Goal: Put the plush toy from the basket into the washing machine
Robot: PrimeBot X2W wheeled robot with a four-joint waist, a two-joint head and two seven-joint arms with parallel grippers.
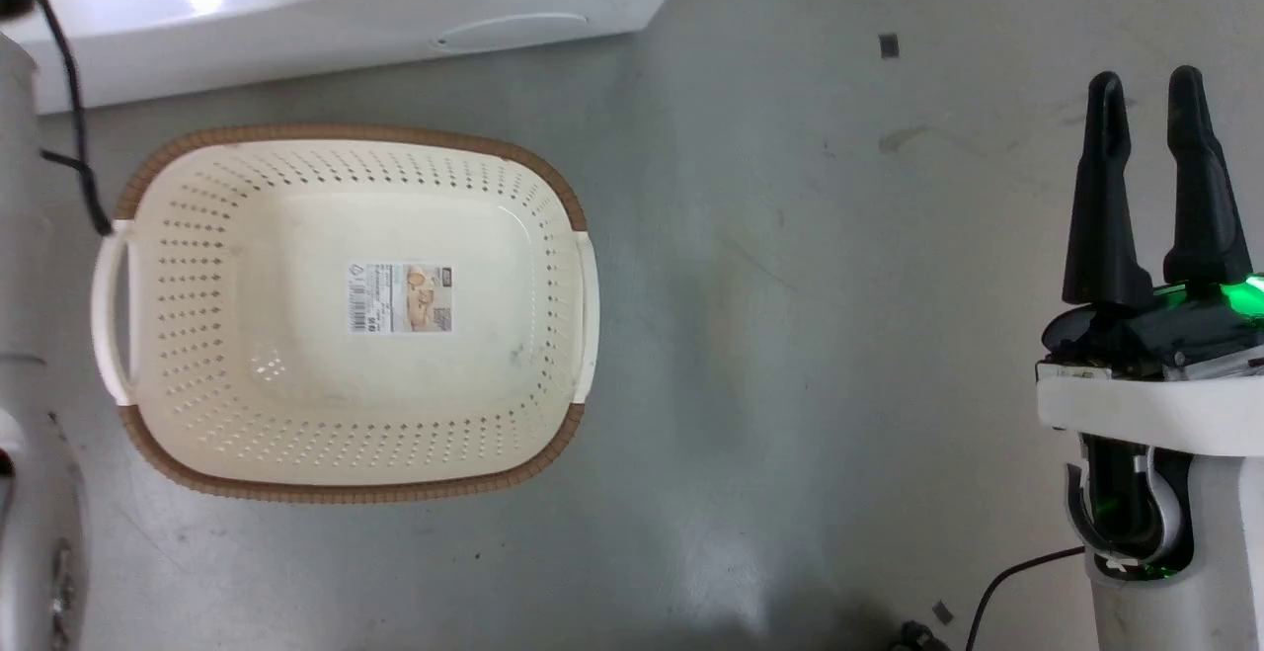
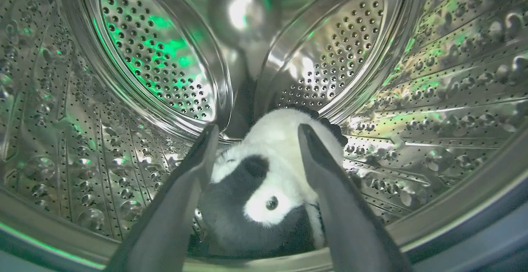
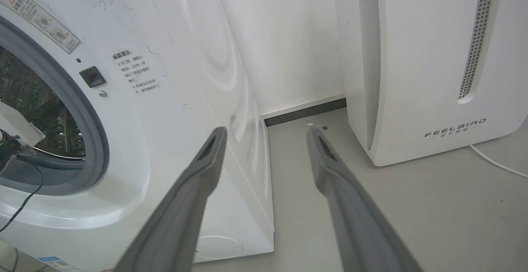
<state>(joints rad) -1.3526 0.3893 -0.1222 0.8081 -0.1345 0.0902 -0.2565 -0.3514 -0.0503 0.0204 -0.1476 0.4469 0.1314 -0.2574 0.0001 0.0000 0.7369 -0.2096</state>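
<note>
Plush toy (image 2: 264, 181) lies inside the washing machine (image 2: 156, 57), low in the middle of our left wrist view, its white and black fur on the bottom of the perforated steel drum (image 2: 82, 160). Our left pincer (image 2: 259, 128) is spread, one finger on each side of the toy; we cannot tell whether they touch it.

In the head view, from left to right, we see the basket (image 1: 346, 130) on the grey floor (image 1: 790, 335), a paper label (image 1: 400, 297) on its bottom, then our right pincer (image 1: 1145, 78) at the far right, fingers apart and gripping nothing.

Our right wrist view has the machine's grey-gasketed porthole (image 3: 97, 148) at left and the white FEELBIRD appliance (image 3: 433, 78) at right.
</note>
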